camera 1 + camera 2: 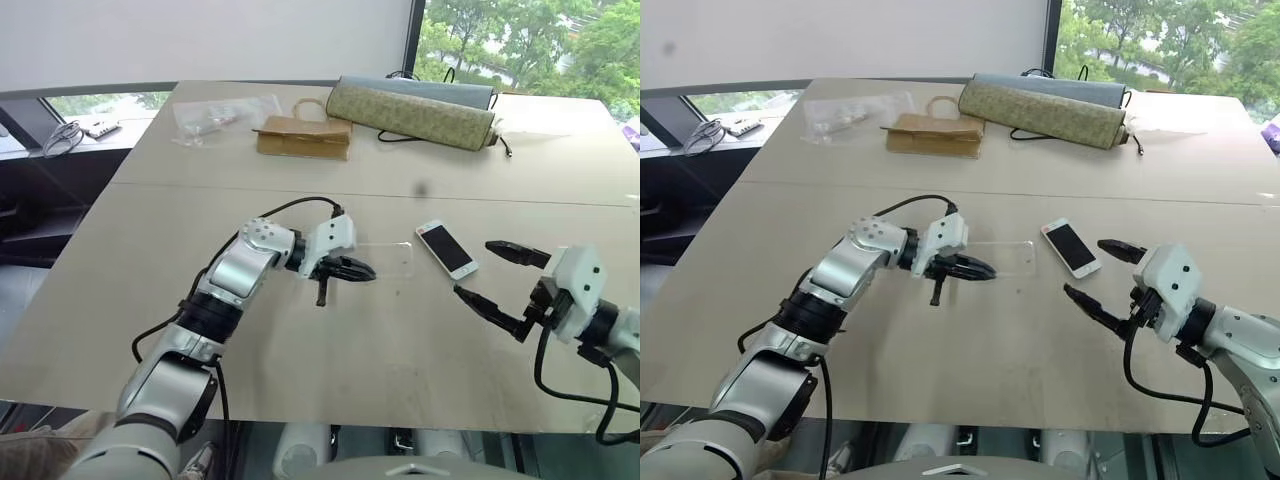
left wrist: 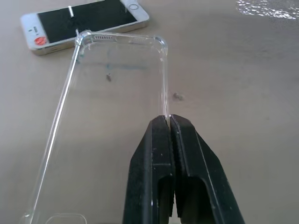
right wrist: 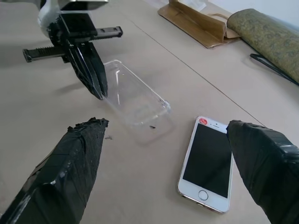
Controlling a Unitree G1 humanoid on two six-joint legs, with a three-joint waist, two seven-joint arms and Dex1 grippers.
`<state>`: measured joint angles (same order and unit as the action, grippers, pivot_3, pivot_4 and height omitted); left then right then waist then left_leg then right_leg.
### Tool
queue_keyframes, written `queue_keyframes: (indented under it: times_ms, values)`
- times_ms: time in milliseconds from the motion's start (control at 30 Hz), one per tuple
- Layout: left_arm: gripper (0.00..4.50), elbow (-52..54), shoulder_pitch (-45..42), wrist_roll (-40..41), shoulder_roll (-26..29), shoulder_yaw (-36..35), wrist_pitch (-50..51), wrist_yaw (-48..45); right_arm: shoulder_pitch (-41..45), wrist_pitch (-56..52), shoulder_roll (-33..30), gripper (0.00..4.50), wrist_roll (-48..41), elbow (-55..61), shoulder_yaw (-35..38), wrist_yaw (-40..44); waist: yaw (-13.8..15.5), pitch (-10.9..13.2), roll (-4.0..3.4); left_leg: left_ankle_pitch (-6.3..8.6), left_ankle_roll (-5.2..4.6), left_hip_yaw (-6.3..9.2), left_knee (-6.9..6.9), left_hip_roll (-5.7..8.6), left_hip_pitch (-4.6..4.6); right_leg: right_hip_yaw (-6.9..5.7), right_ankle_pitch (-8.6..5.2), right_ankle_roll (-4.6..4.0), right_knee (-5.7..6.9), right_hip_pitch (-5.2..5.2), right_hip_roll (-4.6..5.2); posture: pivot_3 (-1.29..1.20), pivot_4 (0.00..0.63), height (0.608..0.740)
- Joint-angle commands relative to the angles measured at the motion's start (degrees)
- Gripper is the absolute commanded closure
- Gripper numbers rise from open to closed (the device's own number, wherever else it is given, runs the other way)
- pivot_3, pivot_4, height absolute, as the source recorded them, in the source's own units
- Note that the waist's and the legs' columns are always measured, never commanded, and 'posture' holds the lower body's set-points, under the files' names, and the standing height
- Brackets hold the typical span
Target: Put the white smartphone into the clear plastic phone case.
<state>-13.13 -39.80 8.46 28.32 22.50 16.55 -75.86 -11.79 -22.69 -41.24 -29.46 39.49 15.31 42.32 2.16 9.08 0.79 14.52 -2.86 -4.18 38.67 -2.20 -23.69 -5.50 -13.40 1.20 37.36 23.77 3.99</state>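
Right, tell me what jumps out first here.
The left hand is pinched shut on the long edge of the clear phone case, mid-table. Just beside it lies the white phone, screen up, with the right hand open next to it. A paper bag sits at the far edge.

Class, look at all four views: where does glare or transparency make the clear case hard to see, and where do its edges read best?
Left eye view: the clear plastic phone case is faint, barely an outline against the table. Left wrist view: its rim catches light and reads clearly, pinched by the left gripper. Right wrist view: highlights trace the case beside the white smartphone.
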Motion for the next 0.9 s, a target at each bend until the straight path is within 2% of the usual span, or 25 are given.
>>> queue_keyframes:
  times_ms: [33, 200, 300, 400, 433, 533, 567, 600, 733, 800, 900]
  values:
    - [4.47, -0.1, -0.9, -1.5, 0.0, 1.2, -1.9, -1.5, -1.3, 2.2, 0.4, 0.00, 0.9, 0.5, -0.2, 0.8, -0.1, 0.0, 0.00, 0.00, 0.00, 0.00, 0.00, -0.01, 0.00, 0.01, 0.00, 0.00, 0.00, 0.00, 0.00, 0.00, 0.150, 0.740]
    - [4.47, -2.2, -0.9, -3.6, 0.0, 2.1, -2.3, -1.6, -2.2, 3.4, 0.8, 0.00, 2.3, -0.1, -0.8, 0.8, 0.0, 0.0, 0.00, 0.00, 0.00, 0.00, 0.08, -0.02, 0.02, 0.01, -0.01, 0.01, 0.08, 0.00, 0.00, 0.00, 0.150, 0.740]
    - [3.73, -0.5, -0.3, -2.9, 0.2, 1.7, -0.6, -2.3, -2.9, 3.8, 1.0, 0.00, 2.6, -0.4, -0.8, 1.4, 0.0, 0.0, 0.00, 0.00, -0.01, 0.01, 0.11, -0.04, 0.00, 0.01, -0.02, 0.03, 0.10, 0.00, 0.00, 0.00, 0.150, 0.740]
    - [2.43, 2.4, 0.5, -2.1, 0.6, 0.7, 1.2, -1.9, -3.7, 4.3, 0.6, 0.00, 2.7, -0.7, -0.6, 2.2, 0.0, 0.0, 0.00, 0.01, -0.01, 0.01, 0.12, -0.05, 0.00, 0.01, -0.02, 0.02, 0.11, 0.00, 0.01, 0.00, 0.150, 0.740]
    - [1.70, 3.8, 1.0, -1.7, 1.2, 0.1, 1.9, -1.8, -3.6, 4.2, 0.5, 0.00, 2.8, -1.0, -0.5, 2.1, 0.0, 0.0, 0.00, 0.01, -0.01, 0.01, 0.11, -0.06, 0.00, 0.01, -0.02, 0.02, 0.11, 0.00, 0.01, 0.00, 0.150, 0.740]
    - [0.68, 8.5, 2.8, 0.6, 2.9, -2.3, 4.8, -1.2, -2.9, 2.4, -0.4, 0.00, 4.1, -2.0, -0.6, 1.2, -0.3, 0.0, 0.00, 0.01, -0.01, 0.01, 0.12, -0.07, 0.01, 0.03, -0.02, 0.02, 0.14, 0.00, 0.01, 0.00, 0.150, 0.740]
    - [0.20, 10.7, 3.8, 2.0, 3.6, -3.7, 5.8, -1.2, -2.2, 0.6, -0.9, 0.00, 5.0, -2.6, -1.2, 0.0, -0.6, 0.0, 0.00, 0.01, -0.01, 0.00, 0.12, -0.09, 0.02, 0.06, -0.02, 0.02, 0.16, 0.01, 0.01, 0.00, 0.150, 0.740]
    - [0.03, 12.9, 5.0, 3.5, 4.2, -5.2, 6.8, -0.8, -1.1, -1.5, -1.6, 0.00, 6.4, -3.1, -2.0, -1.3, -0.8, 0.0, 0.00, 0.01, -0.01, 0.00, 0.12, -0.10, 0.03, 0.06, -0.02, 0.02, 0.17, 0.02, 0.01, 0.00, 0.150, 0.740]
    - [0.03, 20.5, 10.5, 8.5, 5.7, -12.4, 10.3, 3.4, 5.2, -11.4, -3.6, 0.00, 9.5, -4.6, -6.2, -6.1, -1.3, 0.0, 0.00, 0.01, -0.01, 0.00, 0.17, -0.12, 0.06, 0.07, -0.03, 0.01, 0.29, 0.01, 0.04, 0.00, 0.150, 0.740]
    - [0.03, 23.1, 13.9, 10.2, 6.0, -16.0, 9.8, 5.8, 10.0, -14.0, -2.5, 0.00, 11.7, -7.1, -8.6, -9.1, -1.5, 0.0, 0.00, 0.01, -0.01, 0.02, 0.18, -0.14, 0.08, 0.09, -0.03, 0.01, 0.32, 0.01, 0.04, 0.00, 0.150, 0.740]
    - [0.03, 25.7, 18.8, 13.7, 6.7, -20.7, 9.4, 7.2, 18.9, -20.8, 1.5, 0.00, 9.2, -11.3, -11.6, -10.8, -1.7, 0.0, -0.01, 0.00, 0.00, 0.03, 0.17, -0.14, 0.16, 0.22, -0.02, 0.00, 0.34, 0.02, -0.01, 0.00, 0.150, 0.740]
